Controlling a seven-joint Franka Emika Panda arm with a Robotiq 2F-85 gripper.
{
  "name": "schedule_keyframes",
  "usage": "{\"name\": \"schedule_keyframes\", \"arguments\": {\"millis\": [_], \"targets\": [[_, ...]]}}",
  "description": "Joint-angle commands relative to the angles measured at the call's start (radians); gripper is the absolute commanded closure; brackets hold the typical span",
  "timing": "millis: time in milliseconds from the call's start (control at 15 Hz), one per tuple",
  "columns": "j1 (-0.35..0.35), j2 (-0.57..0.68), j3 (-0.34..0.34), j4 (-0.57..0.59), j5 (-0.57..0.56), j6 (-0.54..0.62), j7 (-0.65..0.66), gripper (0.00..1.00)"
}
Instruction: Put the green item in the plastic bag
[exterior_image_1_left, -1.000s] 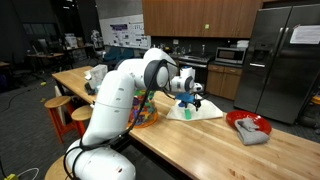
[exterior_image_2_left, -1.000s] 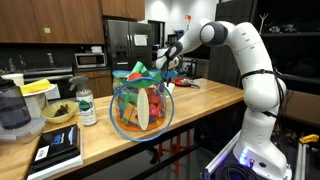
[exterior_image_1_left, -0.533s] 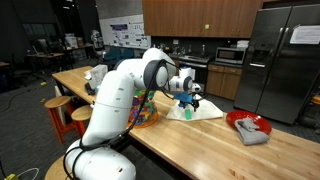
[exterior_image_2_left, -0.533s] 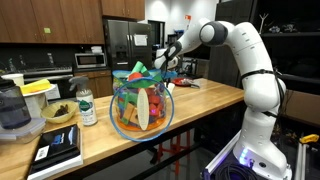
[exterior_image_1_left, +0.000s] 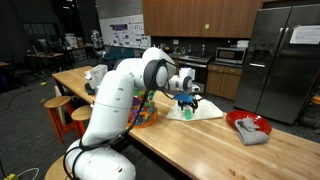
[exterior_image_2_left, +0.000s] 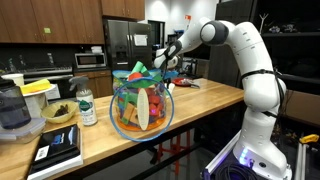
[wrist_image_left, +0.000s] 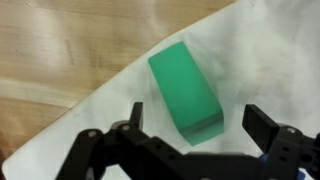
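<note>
In an exterior view, the white arm (exterior_image_1_left: 120, 95) reaches over the wooden counter (exterior_image_1_left: 200, 150) and its wrist hangs just above a white cloth (exterior_image_1_left: 203, 113) spread on the wood. The jaws point down at the cloth, but they are too small here for me to tell their gap. The plastic bag (exterior_image_1_left: 147, 115), full of coloured bits, stands on the counter behind the arm's elbow and is partly hidden by it. A red bowl (exterior_image_1_left: 240, 119) holding a grey cloth (exterior_image_1_left: 253, 131) sits well apart, further along the counter.

In the exterior view from the opposite end, the plastic bag (exterior_image_2_left: 140, 100) stands up front on the counter (exterior_image_2_left: 205, 105), clear and bulging. The arm (exterior_image_2_left: 245, 60) bends down beyond it. The green item is not to be made out here.

In the wrist view, the green item (wrist_image_left: 183, 85) lies flat on the white cloth (wrist_image_left: 275, 60), with bare counter (wrist_image_left: 60, 40) beyond the cloth's edge. The jaws are spread wide with nothing in their grip. One black finger (wrist_image_left: 134, 116) stands to one side of the green item's near end, the other is well clear on the far side, and neither touches it.
</note>
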Motion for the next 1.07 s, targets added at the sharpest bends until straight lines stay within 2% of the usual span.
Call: {"name": "schedule_keyframes", "arguments": {"millis": [0, 67, 133, 200, 400, 800, 1000], "targets": [[-0.023, -0.041, 0.030, -0.030, 0.023, -0.048, -0.100, 0.00], [-0.023, -0.040, 0.031, -0.027, 0.022, -0.052, -0.109, 0.00], [-0.023, -0.040, 0.032, -0.025, 0.020, -0.056, -0.119, 0.05], [-0.023, -0.042, 0.033, -0.025, 0.019, -0.059, -0.126, 0.26], [-0.022, -0.042, 0.030, -0.022, 0.014, -0.063, -0.139, 0.34], [-0.025, -0.042, 0.026, -0.017, 0.012, -0.062, -0.143, 0.82], [-0.024, -0.048, 0.023, -0.015, 0.006, -0.067, -0.142, 0.84]]}}
